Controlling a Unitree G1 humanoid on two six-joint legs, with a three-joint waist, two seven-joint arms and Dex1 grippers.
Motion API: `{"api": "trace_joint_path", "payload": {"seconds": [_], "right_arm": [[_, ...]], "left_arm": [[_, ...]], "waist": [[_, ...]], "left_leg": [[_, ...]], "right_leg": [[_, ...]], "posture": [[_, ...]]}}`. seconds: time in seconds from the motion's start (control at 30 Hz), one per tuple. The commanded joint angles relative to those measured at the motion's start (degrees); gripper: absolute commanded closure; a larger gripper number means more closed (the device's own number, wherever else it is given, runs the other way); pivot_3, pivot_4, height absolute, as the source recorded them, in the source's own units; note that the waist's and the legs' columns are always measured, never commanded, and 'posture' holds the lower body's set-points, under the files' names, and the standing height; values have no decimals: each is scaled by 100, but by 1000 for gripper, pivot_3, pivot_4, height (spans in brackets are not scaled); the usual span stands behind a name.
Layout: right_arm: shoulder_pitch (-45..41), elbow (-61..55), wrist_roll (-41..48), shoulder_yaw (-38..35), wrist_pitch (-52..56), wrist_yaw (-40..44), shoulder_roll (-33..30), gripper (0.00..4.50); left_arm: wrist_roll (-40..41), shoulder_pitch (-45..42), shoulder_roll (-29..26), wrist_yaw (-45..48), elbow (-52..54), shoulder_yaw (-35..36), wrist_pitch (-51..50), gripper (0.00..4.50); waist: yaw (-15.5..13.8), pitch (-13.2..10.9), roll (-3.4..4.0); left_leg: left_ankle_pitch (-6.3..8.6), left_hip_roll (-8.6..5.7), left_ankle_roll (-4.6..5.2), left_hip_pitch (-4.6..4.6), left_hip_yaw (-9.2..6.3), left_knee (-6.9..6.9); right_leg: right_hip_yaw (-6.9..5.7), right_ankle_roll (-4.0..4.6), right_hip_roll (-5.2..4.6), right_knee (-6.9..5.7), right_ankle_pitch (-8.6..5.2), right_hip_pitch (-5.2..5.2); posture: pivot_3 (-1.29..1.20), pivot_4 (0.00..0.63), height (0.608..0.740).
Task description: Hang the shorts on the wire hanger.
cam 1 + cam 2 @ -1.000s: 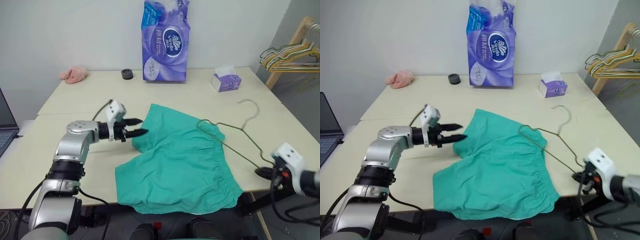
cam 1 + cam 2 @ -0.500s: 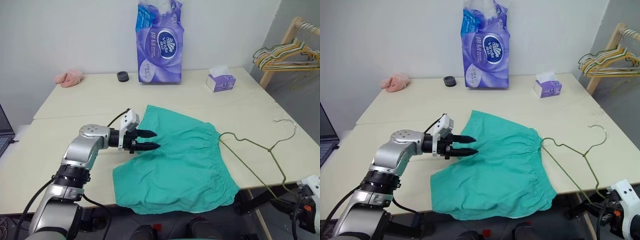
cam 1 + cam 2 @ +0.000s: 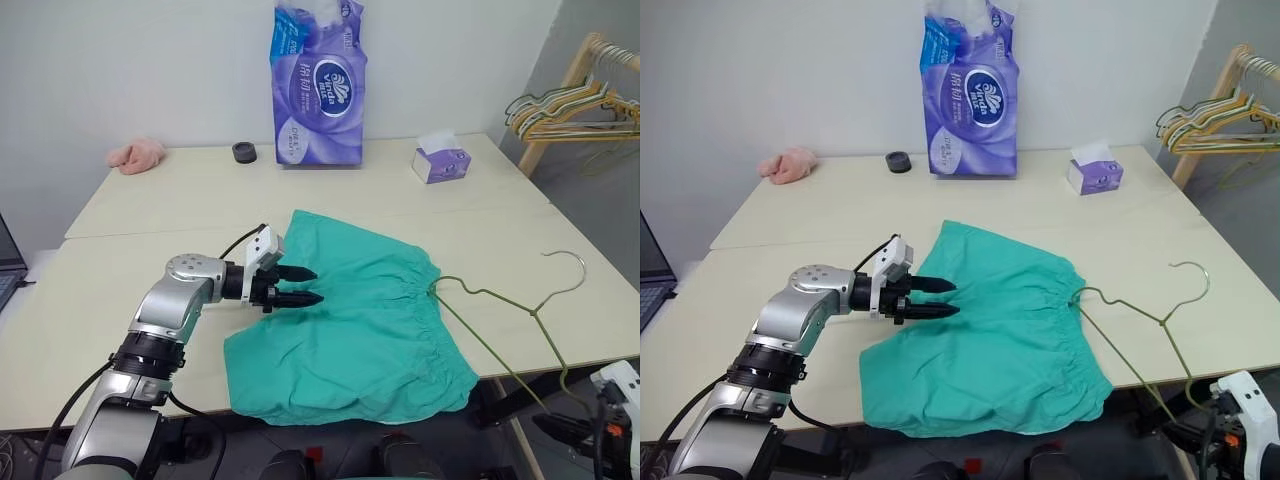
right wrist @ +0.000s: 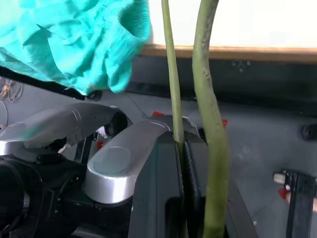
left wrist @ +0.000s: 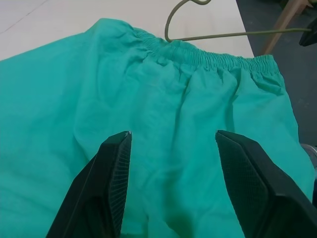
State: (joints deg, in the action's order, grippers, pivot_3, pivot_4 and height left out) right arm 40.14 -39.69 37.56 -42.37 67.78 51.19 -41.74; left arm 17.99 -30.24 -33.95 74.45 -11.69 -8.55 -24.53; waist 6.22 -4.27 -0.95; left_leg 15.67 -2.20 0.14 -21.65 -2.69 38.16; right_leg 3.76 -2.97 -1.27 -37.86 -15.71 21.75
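Observation:
The teal shorts (image 3: 360, 325) lie flat on the table, waistband toward the right. My left gripper (image 3: 316, 285) is open and hovers low over the left part of the shorts; in the left wrist view its fingers (image 5: 115, 183) straddle bare fabric (image 5: 168, 109). The olive wire hanger (image 3: 535, 309) lies to the right of the shorts, one corner touching the waistband, hook on the table, its lower part past the front edge. My right gripper (image 3: 1185, 436) is below that edge, shut on the wire (image 4: 205, 99).
A purple tissue pack (image 3: 318, 85), a small tissue box (image 3: 440, 163), a black ring (image 3: 244, 152) and a pink cloth (image 3: 137, 155) sit along the back. A wooden rack with several hangers (image 3: 570, 105) stands at the right.
The right gripper drew back below the table's front edge, dragging the hanger toward the front right. The left gripper shifted a little right over the shorts. The camera also turned.

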Motion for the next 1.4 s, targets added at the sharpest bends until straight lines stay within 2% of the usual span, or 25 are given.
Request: {"api": "trace_joint_path", "payload": {"seconds": [0.03,0.23,0.43,0.67,0.83,1.0,1.13,1.27,1.4], "right_arm": [[300,-110,171,-233,-115,134,12,4500],[487,-309,423,-154,-166,219,-110,4500],[99,-104,750,-139,-7,194,-386,4500],[-736,571,929,592,380,179,-1074,4500],[-891,890,752,956,266,207,-1418,4500],[-1127,1152,868,865,303,68,-1274,4500],[-983,1296,1062,415,495,50,-1065,4500],[-632,1169,1049,416,488,89,-985,4500],[-754,1068,1330,507,665,38,-894,4500]], "left_arm": [[134,-53,41,21,296,15,-58,1666],[110,-132,120,38,334,-35,-136,1666],[62,-135,153,36,262,-12,-72,1666],[-11,-192,175,-35,66,28,88,1666],[-12,-169,118,-101,87,73,97,1666],[29,-94,78,-173,214,89,31,1666],[29,-34,48,-195,308,81,10,1666],[25,-64,57,-204,277,65,25,1666],[6,-108,66,-183,188,48,84,1666]], "waist": [[-6,-2,-1],[24,-4,-1],[24,-11,-7],[25,-18,-11],[2,-20,-12],[-13,-24,-18],[-38,-26,-16],[-74,-28,-18],[-63,-33,-16]], "left_leg": [[0,0,0,-1,-1,0],[0,1,0,-1,4,0],[0,2,0,-2,4,-3],[0,2,1,-2,10,-6],[2,1,2,-11,7,-7],[2,2,3,-10,8,-6],[2,2,3,-10,7,-6],[2,2,3,-11,5,-7],[2,3,3,-9,10,-6]], "right_leg": [[-1,0,0,1,0,0],[3,-1,0,9,-1,-1],[2,-1,1,13,-1,0],[7,-1,5,17,-1,0],[4,-1,4,21,-1,4],[6,-2,4,22,-1,3],[5,-2,4,21,-1,3],[4,-2,3,22,-1,4],[9,-2,3,22,-1,4]], "posture": [[-226,72,740],[-230,76,740],[-231,78,740],[-232,77,740],[-206,77,740],[-194,79,740],[-192,80,740],[-197,80,740],[-197,81,740]]}}
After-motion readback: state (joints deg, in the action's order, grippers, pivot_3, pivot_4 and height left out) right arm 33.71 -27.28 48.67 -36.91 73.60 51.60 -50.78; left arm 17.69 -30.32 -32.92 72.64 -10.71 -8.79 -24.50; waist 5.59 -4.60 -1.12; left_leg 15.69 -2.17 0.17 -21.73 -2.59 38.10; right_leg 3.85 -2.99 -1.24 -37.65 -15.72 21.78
